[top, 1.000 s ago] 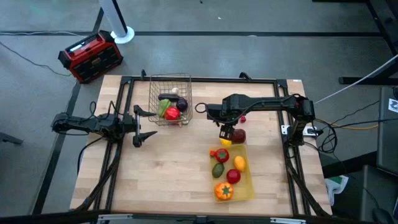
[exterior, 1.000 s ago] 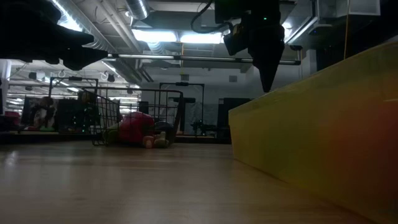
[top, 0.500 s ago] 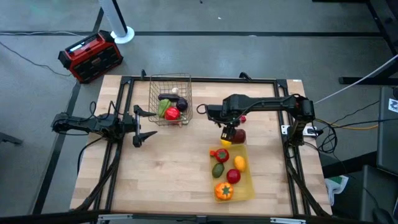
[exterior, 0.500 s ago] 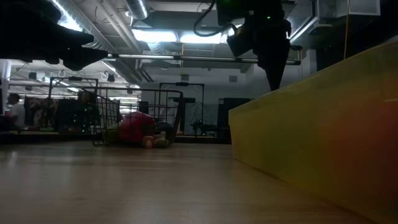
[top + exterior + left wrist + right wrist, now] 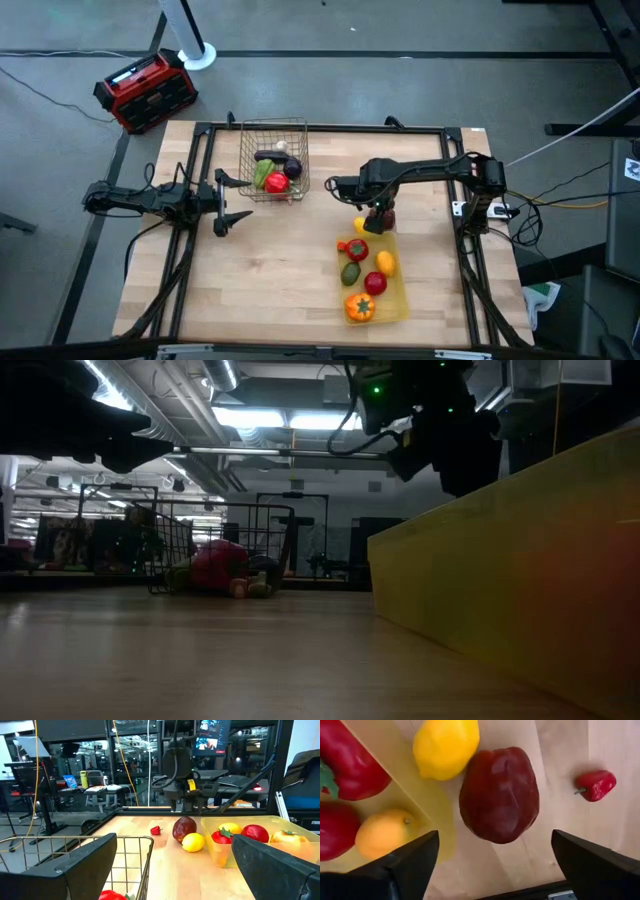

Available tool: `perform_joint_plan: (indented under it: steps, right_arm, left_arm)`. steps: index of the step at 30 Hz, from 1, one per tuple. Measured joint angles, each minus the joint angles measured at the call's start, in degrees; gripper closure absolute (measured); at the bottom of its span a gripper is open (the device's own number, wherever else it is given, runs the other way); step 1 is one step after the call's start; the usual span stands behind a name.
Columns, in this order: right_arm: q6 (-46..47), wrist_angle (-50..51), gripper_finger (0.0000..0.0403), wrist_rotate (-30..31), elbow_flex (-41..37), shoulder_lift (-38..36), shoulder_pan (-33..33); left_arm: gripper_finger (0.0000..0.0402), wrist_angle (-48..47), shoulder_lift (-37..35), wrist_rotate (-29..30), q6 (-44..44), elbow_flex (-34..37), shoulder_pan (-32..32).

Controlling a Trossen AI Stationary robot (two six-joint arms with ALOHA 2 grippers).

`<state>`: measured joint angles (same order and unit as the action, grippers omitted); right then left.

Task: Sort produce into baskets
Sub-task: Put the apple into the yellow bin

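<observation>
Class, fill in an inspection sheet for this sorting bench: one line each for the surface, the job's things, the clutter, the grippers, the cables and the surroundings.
Surface: wooden table, inside a dark frame.
Job's things: wire basket holds red, green and purple pieces; yellow tray holds red, green, yellow and orange pieces. Outside the tray, by its far end, lie a dark red fruit, a lemon and a small red pepper.
Clutter: nothing seen on the table.
Grippers: right gripper open above the dark red fruit; left gripper open, waiting beside the wire basket.
Cables: a cable runs across the floor.
Surroundings: red-and-black box on the floor.
</observation>
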<state>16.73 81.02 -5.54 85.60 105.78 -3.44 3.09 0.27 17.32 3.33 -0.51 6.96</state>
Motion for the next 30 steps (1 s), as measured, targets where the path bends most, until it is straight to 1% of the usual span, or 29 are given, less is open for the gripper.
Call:
perform_joint_plan:
  steps: [1,4,6,8,15,20,24,30]
  right_arm:
    - [-0.01,-0.15,0.0014,0.61,0.0,0.0,0.15]
    - [-0.24,-0.57,0.0004,5.33,0.0,0.0,0.6]
    - [-0.25,-0.57,0.0005,8.39,0.0,0.0,0.79]
    - [-0.26,-0.66,0.0008,10.12,0.0,0.0,0.94]
    - [-0.61,-3.58,0.001,9.21,0.0,0.0,2.4]
    - [-0.52,-3.61,0.001,9.28,0.0,0.0,4.0]
    - [-0.52,-3.57,0.001,9.93,0.0,0.0,4.72]
    - [-0.48,-3.2,0.001,11.59,0.0,0.0,4.07]
  left_arm:
    - [0.0009,-0.01,0.0,0.0,0.01,0.0,0.01]
    - [0.0009,0.0,0.0,0.0,0.0,0.0,0.0]
    - [0.0009,0.0,0.0,0.0,0.02,0.0,0.0]
    - [0.0009,0.0,0.0,0.0,0.0,0.0,0.0]
    - [0.0009,0.0,0.0,0.0,0.02,0.0,0.0]
    - [0.0009,0.0,0.0,0.0,-0.22,0.0,0.02]
    - [0.0009,0.0,0.0,0.0,0.0,0.0,0.02]
    - [0.0009,0.0,0.0,0.0,0.0,0.0,0.01]
